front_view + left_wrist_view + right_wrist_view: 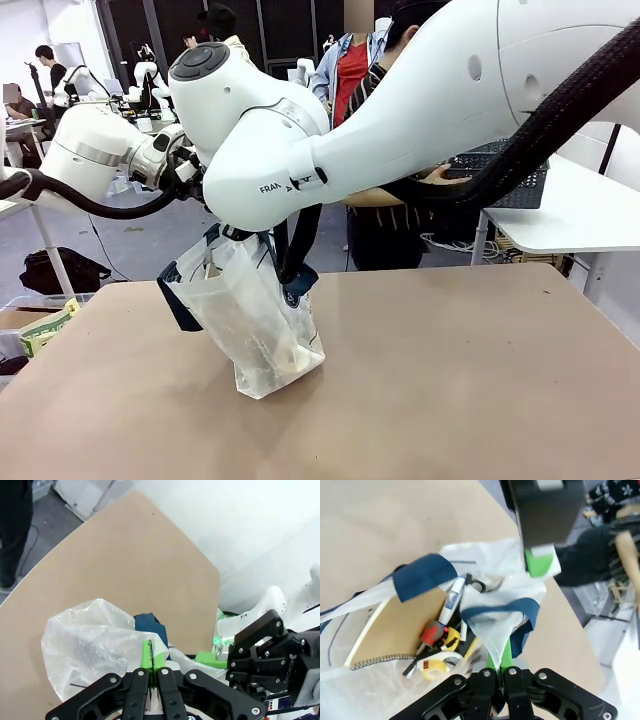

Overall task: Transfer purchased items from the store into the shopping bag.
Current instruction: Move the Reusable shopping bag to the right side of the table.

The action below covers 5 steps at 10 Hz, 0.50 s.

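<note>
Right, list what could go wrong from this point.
1. The shopping bag leans on the table and hangs from both shut grippers; if the left gripper or right gripper slips off the thin plastic, it may flop over.
2. The notebook, pen and tape roll lie near the open mouth and could spill out.
3. The thin plastic may tear if the arms pull apart.
</note>
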### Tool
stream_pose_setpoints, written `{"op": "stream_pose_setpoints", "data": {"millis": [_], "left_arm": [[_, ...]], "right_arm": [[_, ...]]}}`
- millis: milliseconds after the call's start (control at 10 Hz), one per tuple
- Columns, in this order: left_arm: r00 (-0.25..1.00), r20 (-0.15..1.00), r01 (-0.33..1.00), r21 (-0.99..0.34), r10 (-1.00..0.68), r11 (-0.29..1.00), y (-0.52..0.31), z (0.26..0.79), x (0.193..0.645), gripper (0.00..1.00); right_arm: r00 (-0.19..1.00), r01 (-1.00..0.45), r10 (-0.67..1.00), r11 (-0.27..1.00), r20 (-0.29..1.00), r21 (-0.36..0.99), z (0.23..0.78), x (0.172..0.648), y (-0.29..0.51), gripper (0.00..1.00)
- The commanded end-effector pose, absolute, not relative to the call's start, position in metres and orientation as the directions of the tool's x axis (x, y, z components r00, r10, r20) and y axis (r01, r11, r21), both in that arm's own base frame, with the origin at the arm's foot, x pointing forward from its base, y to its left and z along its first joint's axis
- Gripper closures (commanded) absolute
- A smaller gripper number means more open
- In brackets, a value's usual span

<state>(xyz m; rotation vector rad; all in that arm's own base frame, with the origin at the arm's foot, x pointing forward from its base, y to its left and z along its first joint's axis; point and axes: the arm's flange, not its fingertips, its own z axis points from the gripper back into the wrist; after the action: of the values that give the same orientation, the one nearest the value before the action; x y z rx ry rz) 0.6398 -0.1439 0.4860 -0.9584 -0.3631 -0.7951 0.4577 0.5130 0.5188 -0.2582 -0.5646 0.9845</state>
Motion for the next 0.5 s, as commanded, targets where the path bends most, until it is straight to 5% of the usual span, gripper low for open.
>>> {"op": "stream_pose_setpoints", "data": {"millis": [0, 400], "left_arm": [[0.666, 0.613, 0.741, -0.609, -0.425, 0.283, -0.1471, 0.4941, 0.6486, 1.0], [0.67, 0.617, 0.732, -0.641, -0.413, 0.231, -0.1443, 0.4927, 0.6522, 1.0]], "right_arm": [[0.329, -0.755, 0.859, 0.489, 0.393, -0.437, 0.5213, 0.4666, 0.5195, 1.0], [0.203, -0.811, 0.891, 0.385, 0.406, -0.44, 0.5152, 0.4671, 0.5248, 1.0]]}}
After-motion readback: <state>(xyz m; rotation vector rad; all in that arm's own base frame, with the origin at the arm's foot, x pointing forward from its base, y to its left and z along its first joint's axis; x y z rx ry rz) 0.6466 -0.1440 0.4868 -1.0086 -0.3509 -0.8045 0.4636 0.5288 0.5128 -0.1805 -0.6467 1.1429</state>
